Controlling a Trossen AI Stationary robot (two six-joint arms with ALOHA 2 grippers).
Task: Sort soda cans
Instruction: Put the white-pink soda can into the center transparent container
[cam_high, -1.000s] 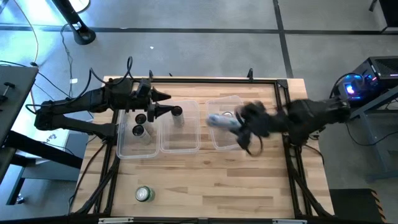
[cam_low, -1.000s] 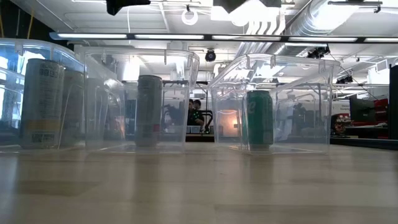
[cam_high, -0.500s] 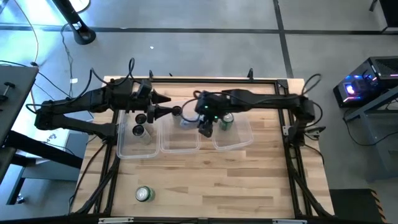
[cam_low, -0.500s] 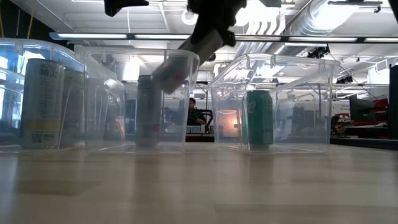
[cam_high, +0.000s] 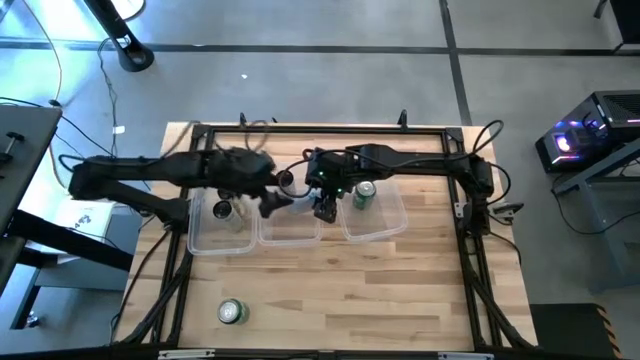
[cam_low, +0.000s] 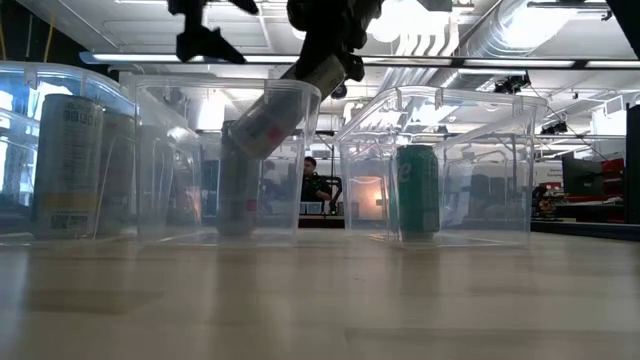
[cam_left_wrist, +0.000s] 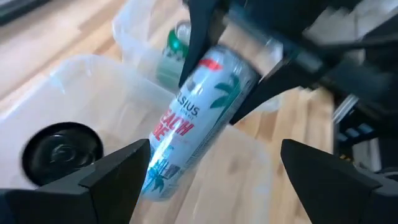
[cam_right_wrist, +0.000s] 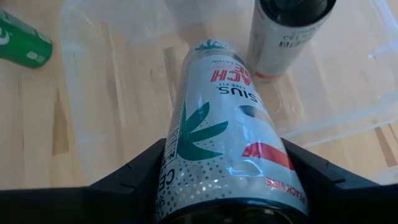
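Your right gripper reaches across from 3 o'clock to table centre and clenches a pale silver-white can, tilted, its lower end inside the middle tub. The right wrist view shows what the overhead cannot: both dark fingers press the can's sides, and its label carries a teal leaf and red lettering. The low view shows the same can leaning across the middle tub's rim, touching or just beside an upright can already standing there; which of the two cannot be told. The right wrist view shows that upright can with a dark top.

Your left gripper sits just beside the right one, at its 9 o'clock, over the middle tub. Its fingers are spread wide and grasp nothing, as only the left wrist view reveals.

The overhead view shows two cans in the left tub, one with a dark top, a green can upright in the right tub, and a second green can standing apart on the wooden table at 7 o'clock. The low view shows a person seated in the room behind.
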